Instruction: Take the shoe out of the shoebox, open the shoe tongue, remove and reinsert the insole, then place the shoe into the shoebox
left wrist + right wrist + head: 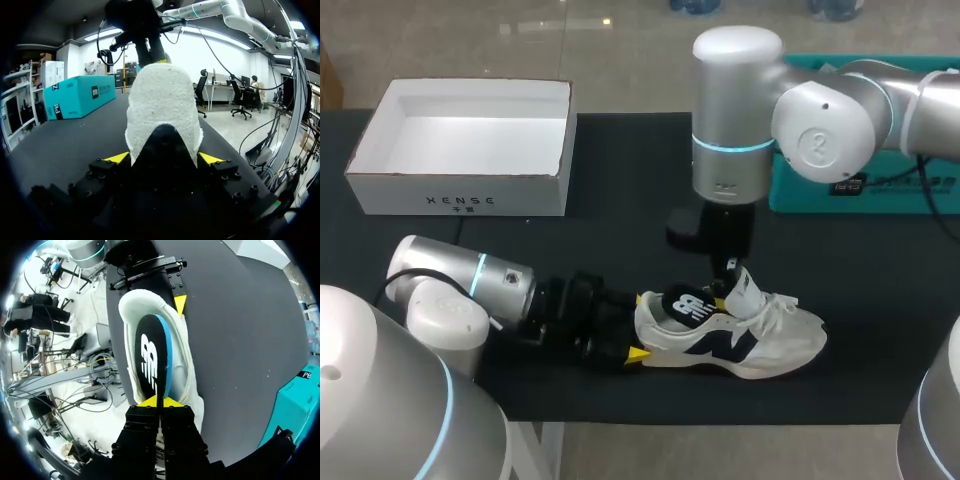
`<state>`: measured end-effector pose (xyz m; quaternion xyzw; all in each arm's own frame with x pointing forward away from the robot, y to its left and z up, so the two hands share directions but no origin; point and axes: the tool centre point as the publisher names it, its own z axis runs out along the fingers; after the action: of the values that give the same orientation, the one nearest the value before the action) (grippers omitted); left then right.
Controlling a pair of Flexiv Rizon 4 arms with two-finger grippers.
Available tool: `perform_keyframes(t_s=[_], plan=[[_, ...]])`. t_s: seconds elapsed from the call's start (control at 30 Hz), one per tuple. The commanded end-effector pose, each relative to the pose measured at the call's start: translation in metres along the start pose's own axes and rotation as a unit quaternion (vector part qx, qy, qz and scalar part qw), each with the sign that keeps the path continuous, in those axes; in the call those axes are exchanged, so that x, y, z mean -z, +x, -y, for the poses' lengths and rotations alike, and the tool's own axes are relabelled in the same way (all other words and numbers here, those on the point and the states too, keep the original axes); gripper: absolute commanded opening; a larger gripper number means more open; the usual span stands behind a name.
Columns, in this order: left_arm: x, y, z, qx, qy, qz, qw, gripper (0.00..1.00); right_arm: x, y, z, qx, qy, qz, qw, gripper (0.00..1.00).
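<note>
Shoebox (460, 195): lid off, nothing inside, at 10 o'clock on the counter (620, 180), well apart from the shoe. Probably parked out of the way until the last step.

Left gripper (638, 326): comes in from 8 o'clock, lying low along the counter. Its fingers are spread as wide as the heel and clamp the shoe (770, 340) there from both sides. The left wrist view shows a yellow tip against each side of the heel. Likely purpose: pin the shoe down so it won't lift when the insole is pulled.

Shoe: upright on its sole at about 5 o'clock, toe pointing to 3 o'clock. The tongue stands up away from the opening, so the inside is reachable.

Insole (685, 303): black with a blue edge, tilted partly up out of the opening, with its far end down inside toward the toe.

Right gripper (725, 285): hangs straight down over the shoe from 12 o'clock, tips almost together, pinching the insole's edge. I judge this as the removal step, partway through.

Teal box (800, 195): at 2 o'clock behind the right arm, not involved.
</note>
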<state>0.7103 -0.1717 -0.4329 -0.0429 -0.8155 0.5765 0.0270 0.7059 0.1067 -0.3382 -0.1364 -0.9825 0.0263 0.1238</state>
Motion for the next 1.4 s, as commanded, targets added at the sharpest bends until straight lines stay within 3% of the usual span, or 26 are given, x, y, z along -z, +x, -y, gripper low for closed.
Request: perform_keyframes(t_s=[0.03,0.37,0.7,0.8,0.93,1.23,1.3,1.4], plan=[[-0.005,-0.001,-0.004,0.000,-0.001,0.001,1.000,0.00,0.003,-0.007,-0.004,0.011,-0.009,0.000,1.000,0.00],[-0.005,-0.001,-0.004,0.000,-0.001,0.001,1.000,0.00,0.010,-0.041,-0.052,0.057,-0.029,-0.001,0.998,0.00],[-0.005,-0.001,-0.004,0.000,-0.001,0.001,1.000,0.00,0.055,-0.061,-0.084,0.090,-0.043,0.025,0.995,0.00],[-0.005,-0.001,-0.004,0.000,-0.001,0.001,1.000,0.00,0.061,-0.060,-0.093,0.098,-0.043,0.026,0.994,0.00],[-0.005,-0.001,-0.004,0.000,-0.001,0.001,1.000,0.00,0.052,-0.054,-0.098,0.106,-0.064,0.012,0.992,0.00],[-0.005,-0.001,-0.004,0.000,-0.001,0.001,1.000,0.00,0.037,-0.032,-0.094,0.111,-0.092,-0.013,0.989,0.00],[-0.005,-0.001,-0.004,0.000,-0.001,0.001,1.000,0.00,0.033,-0.029,-0.091,0.108,-0.103,-0.021,0.989,0.05],[-0.005,-0.001,-0.004,0.000,-0.001,0.001,1.000,0.00,0.030,-0.023,-0.087,0.105,-0.111,-0.026,0.988,0.24]])
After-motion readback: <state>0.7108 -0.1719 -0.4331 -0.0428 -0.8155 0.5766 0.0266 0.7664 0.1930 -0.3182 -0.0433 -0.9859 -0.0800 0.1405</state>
